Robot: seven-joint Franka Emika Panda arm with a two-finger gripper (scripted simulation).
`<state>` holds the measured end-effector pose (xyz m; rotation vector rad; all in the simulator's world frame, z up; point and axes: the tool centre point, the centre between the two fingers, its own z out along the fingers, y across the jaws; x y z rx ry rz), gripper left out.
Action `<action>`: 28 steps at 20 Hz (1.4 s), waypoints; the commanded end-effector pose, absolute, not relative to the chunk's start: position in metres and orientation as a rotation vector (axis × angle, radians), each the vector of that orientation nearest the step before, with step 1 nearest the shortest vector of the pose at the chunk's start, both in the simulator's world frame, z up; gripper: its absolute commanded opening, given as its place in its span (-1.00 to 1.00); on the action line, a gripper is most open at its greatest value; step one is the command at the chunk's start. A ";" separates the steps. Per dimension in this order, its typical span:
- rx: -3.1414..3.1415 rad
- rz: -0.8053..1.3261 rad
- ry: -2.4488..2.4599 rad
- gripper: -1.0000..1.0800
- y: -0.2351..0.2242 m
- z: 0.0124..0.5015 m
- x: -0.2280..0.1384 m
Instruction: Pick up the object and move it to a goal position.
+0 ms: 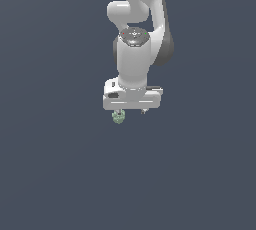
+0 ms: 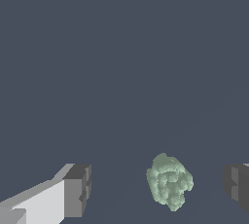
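flat even simulator lighting, dim slate-grey backdrop, no cast shadows, no glare, soft shading on white arm [image 1: 134,49], slightly soft low-res render, no edge distortion

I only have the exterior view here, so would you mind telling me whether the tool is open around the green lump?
Observer: Yes. In the wrist view the tool is open, and the green lump sits in the gap between its two fingers.
Operator: Thanks. Is the lump centred in that gap?
Observer: No, it sits nearer one finger than the other, and clear space shows between it and each of them.
Operator: Understood. What does its surface look like up close?
Observer: It is bumpy and knobbly all over, roundish, and much narrower than the open gap.
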<state>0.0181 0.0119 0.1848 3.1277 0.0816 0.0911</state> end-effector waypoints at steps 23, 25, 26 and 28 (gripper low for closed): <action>3.115 0.120 0.015 0.92 -0.012 0.187 0.016; 3.118 0.112 -0.036 0.92 -0.015 0.180 0.012; 3.120 0.108 -0.066 0.92 -0.016 0.176 0.010; 3.122 0.097 -0.134 0.92 -0.019 0.167 0.004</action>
